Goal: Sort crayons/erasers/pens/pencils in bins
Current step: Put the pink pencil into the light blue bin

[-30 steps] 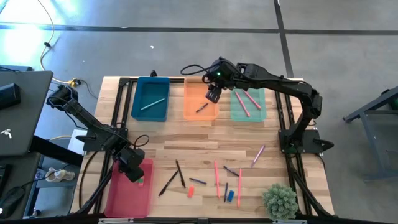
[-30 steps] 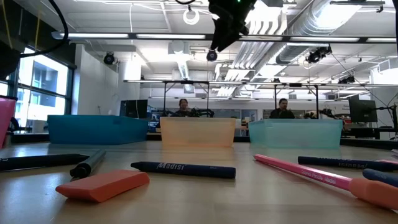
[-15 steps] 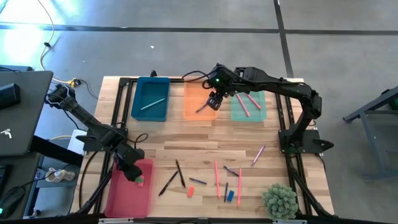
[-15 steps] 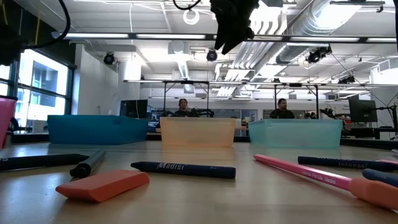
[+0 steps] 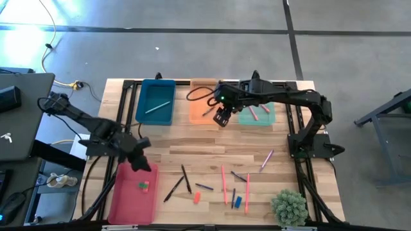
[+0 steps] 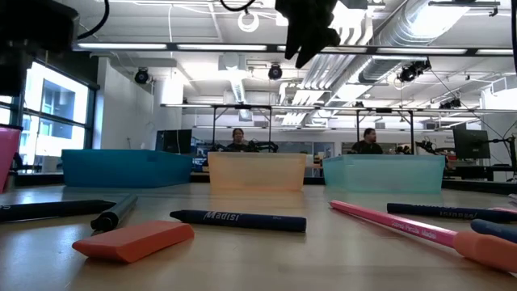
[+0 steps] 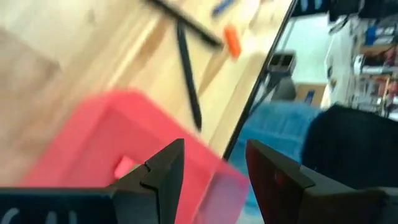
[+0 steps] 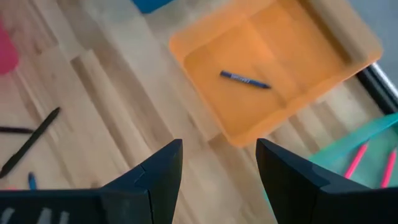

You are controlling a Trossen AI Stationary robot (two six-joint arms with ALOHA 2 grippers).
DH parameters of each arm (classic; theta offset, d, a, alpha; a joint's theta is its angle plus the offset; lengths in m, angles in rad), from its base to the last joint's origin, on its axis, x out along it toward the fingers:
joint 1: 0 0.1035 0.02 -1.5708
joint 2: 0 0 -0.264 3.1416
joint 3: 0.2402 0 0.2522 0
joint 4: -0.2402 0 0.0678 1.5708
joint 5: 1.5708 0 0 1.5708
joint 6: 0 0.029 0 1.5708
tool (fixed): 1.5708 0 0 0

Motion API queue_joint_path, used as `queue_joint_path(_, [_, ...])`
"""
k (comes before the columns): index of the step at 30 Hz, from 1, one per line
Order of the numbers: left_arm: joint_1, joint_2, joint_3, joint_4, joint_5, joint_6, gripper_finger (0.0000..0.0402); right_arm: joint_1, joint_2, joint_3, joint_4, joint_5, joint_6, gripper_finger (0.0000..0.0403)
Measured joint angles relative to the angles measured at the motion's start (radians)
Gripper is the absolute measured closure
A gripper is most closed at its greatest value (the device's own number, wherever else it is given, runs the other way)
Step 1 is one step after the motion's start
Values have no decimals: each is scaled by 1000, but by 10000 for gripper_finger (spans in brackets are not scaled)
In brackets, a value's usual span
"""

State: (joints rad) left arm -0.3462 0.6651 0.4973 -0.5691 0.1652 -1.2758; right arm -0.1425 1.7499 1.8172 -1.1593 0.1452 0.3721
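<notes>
1. The left gripper (image 5: 140, 162) hangs over the far right corner of the shallow pink-red plastic bin (image 5: 133, 199), its fingers (image 7: 163, 171) spread with nothing between them.
2. Below and just ahead of that gripper, two small chunky erasers, one pink and one green (image 5: 144, 187), lie inside the pink-red bin.
3. The right gripper (image 5: 223, 117) hovers at the front edge of the translucent orange bin (image 5: 207, 115), fingers (image 8: 158, 173) apart and empty.
4. Just behind this gripper, a short dark blue pen (image 8: 244, 79) lies loose on the orange bin's floor.
5. To its left sits the dark teal-blue bin (image 5: 155, 102) with a silver-grey pen (image 5: 157, 107); to its right is the translucent mint green bin (image 5: 258, 114) holding long pink sticks (image 5: 252, 110).
6. Well in front of the right gripper, an orange eraser (image 5: 196, 197), a blue eraser (image 5: 237, 202) and more pens (image 5: 186, 179) lie scattered on the wooden table (image 5: 192, 141).
</notes>
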Motion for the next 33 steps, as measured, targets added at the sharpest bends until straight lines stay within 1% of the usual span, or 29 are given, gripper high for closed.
queue_joint_path(4, [65, -41, 0, 28, -56, 69, 243, 34, 8, 0, -38, -1, 21, 206])
queue_joint_path(7, [112, -57, 0, 84, -108, 135, 243, 57, 15, -1, -50, -3, 21, 206])
queue_joint_path(12, [199, -62, 0, 164, -258, 275, 243, 86, 35, -1, -65, -5, 74, 206])
queue_joint_path(14, [240, -61, 0, 191, -297, 326, 243, 94, 41, -1, -81, -5, 103, 206])
queue_joint_path(21, [369, -61, 0, 273, -305, 478, 243, 142, 49, 0, -126, -10, 274, 206])
queue_joint_path(27, [450, -61, 0, 284, -305, 553, 243, 202, 59, 0, -144, -50, 434, 206])
queue_joint_path(33, [507, -57, 0, 283, -304, 604, 243, 273, 75, 0, -144, -78, 620, 206])
